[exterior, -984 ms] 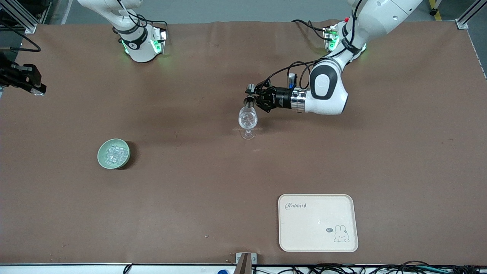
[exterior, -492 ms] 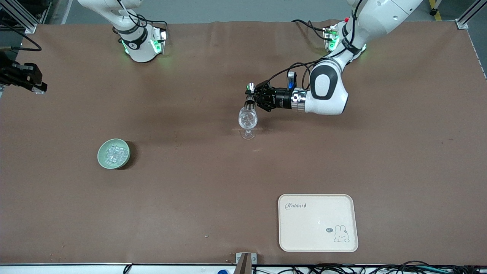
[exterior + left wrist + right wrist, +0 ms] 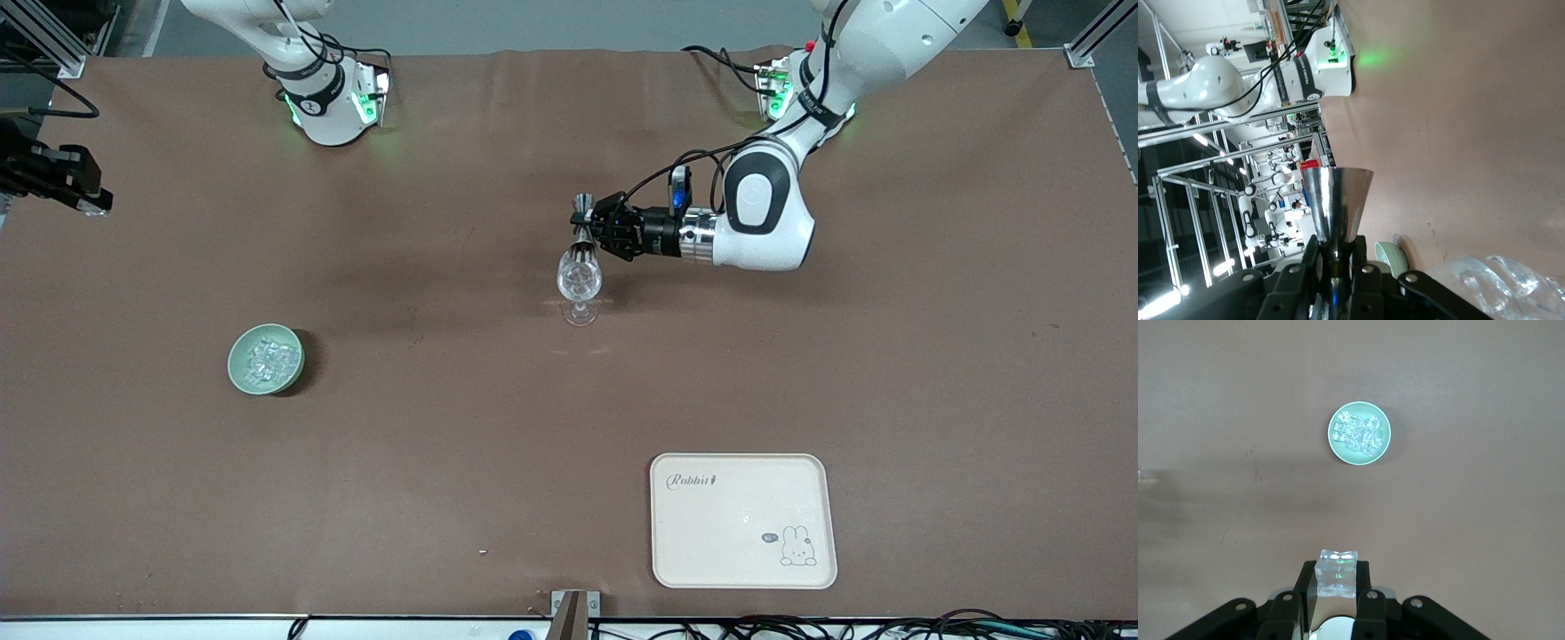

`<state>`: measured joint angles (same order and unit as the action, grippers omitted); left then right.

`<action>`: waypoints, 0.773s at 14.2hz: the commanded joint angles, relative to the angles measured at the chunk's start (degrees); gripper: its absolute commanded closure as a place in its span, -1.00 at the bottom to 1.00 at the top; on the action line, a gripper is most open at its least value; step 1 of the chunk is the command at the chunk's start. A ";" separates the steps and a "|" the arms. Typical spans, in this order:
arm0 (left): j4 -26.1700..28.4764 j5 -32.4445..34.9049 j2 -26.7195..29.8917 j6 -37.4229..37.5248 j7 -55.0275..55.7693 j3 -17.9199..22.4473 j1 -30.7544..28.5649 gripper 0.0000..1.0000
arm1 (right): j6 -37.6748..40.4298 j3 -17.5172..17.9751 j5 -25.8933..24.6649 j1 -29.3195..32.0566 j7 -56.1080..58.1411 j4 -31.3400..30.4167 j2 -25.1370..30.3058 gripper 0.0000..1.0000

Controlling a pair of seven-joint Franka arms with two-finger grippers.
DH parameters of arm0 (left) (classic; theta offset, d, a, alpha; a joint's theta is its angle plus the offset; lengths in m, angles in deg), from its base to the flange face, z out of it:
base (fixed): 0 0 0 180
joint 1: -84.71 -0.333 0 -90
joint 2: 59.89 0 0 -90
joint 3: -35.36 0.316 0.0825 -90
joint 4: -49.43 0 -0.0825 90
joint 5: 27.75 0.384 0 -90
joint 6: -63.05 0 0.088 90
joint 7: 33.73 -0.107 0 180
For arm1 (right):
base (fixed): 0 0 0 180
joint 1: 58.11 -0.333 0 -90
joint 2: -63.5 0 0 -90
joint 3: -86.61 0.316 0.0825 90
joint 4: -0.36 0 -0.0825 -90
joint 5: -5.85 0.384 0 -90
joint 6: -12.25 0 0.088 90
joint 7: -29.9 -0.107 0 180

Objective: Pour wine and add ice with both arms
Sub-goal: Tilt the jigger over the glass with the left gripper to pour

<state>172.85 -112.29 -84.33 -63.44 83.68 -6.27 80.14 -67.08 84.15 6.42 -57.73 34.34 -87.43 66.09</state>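
Treat the ice as slick and light: you pinch one cube by its flat sides in the right gripper, high above the green bowl. Your left gripper clamps the metal jigger, tipped directly over the fragile wine glass.

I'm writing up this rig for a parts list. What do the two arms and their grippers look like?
Both arms are white, rounded and jointed, with black bands, loose black cables and green lights glowing at the bases. The left arm has a silver ring at the wrist before its black two-finger left gripper. The right gripper is black too, with visible screws.
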 commanded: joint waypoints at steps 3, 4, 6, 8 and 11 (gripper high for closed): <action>-1.25 -0.63 0.00 -0.51 5.20 -0.47 0.27 0.99 | 0.66 -0.08 -0.66 -0.38 -0.31 -1.06 1.10 0.94; -1.25 -0.63 0.09 -0.51 6.42 -0.47 0.27 0.99 | 0.92 0.00 -0.66 -0.46 -0.39 -1.06 1.10 0.94; -0.99 -0.54 0.27 -0.51 7.57 -0.47 0.27 0.99 | 0.84 -0.08 -0.66 -0.46 -0.40 -1.06 1.10 0.94; -0.63 -0.54 0.27 -0.51 7.58 -0.47 0.53 0.99 | 0.84 0.01 -0.66 -0.46 -0.40 -1.06 1.10 0.94; -0.63 -0.54 0.27 -0.51 9.24 -0.47 0.79 0.99 | 0.84 0.01 -0.66 -0.46 -0.40 -1.06 1.10 0.94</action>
<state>172.36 -112.29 -84.33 -63.44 90.89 -6.30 80.71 -66.38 84.20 6.42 -57.75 34.34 -87.46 66.09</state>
